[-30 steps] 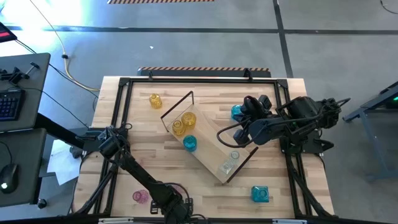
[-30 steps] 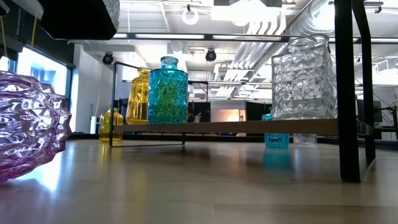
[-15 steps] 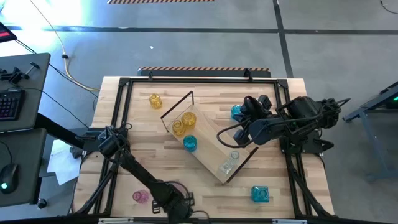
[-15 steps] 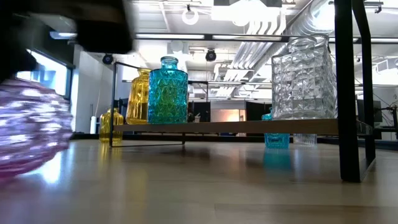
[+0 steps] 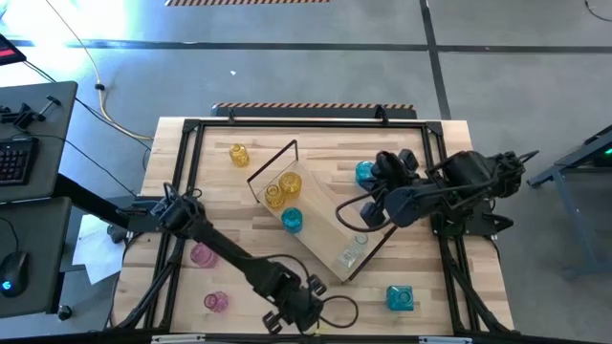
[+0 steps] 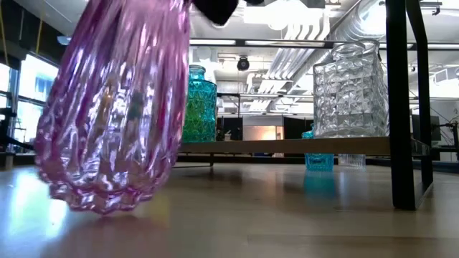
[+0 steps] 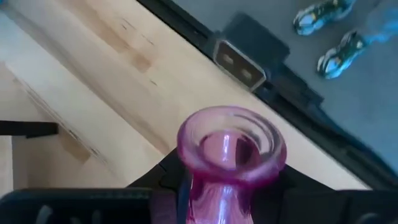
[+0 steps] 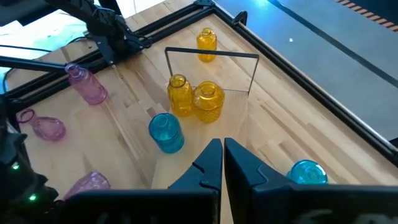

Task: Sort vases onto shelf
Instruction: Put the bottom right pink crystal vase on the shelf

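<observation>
My left gripper (image 5: 295, 304) is near the table's near edge, shut on a pink ribbed vase (image 6: 115, 115) that fills the left of the low view. Two other pink vases (image 5: 201, 253) (image 5: 217, 301) stand on the table by the left arm. The shelf (image 5: 320, 229), a light board with black end loops, lies diagonally mid-table. It carries two amber vases (image 5: 281, 188), a teal one (image 5: 292, 220) and clear ones (image 5: 354, 248). My right gripper (image 8: 222, 163) hovers shut above the shelf's right part and touches nothing. My left gripper pinches the pink vase's narrow neck (image 7: 219, 186) between its two fingers, just under the flared mouth (image 7: 230, 143). The vase hangs tilted below the gripper. Its ribbed base (image 6: 93, 204) is close over the tabletop; whether it touches cannot be told.
Off the shelf stand an amber vase (image 5: 238, 154) toward the far left, a round teal vase (image 5: 365, 172) by the right arm and a square teal vase (image 5: 400, 298) near the near right corner. A black frame (image 5: 186, 134) borders the tabletop.
My left gripper has moved along the near edge toward the table's right, carrying the pink vase. In the low view the vase went from low at the left to hanging tilted, nearer the middle. The arm's shift uncovered a pink vase standing on the left.
</observation>
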{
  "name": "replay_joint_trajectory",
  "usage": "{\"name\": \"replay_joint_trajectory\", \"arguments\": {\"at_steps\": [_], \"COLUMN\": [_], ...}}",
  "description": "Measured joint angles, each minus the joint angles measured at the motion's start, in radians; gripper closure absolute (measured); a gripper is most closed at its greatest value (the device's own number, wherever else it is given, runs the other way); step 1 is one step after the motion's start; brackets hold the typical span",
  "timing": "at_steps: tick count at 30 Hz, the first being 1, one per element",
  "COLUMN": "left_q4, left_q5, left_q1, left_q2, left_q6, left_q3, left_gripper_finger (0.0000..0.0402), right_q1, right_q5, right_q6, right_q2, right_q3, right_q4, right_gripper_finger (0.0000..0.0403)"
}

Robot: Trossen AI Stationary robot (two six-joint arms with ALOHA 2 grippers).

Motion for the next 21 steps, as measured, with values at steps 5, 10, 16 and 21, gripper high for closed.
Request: {"name": "replay_joint_trajectory", "arguments": {"at_steps": [5,10,16,21], "left_q4": [-0.014,-0.039,-0.054,-0.055], "left_q5": [-0.004,-0.012,-0.065,-0.129], "left_q1": [0.005,0.003,0.002,0.013], "left_q2": [-0.001,-0.025,-0.082,-0.135], "left_q6": [-0.074,-0.133,-0.204,-0.265], "left_q3": [0.020,0.020,0.021,0.021], "left_gripper_finger": [0.0305,0.0306,0.0306,0.0306], "right_q1": [0.036,0.067,0.093,0.100], "right_q5": [0.000,0.000,0.000,0.000], "right_q6": [0.029,0.055,0.081,0.102], "right_q2": [0.000,0.000,0.000,0.000], "right_q3": [0.000,0.000,0.000,0.000], "right_q4": [0.000,0.000,0.000,0.000], "right_gripper_finger": [0.0403,0.0403,0.0403,0.0403]}}
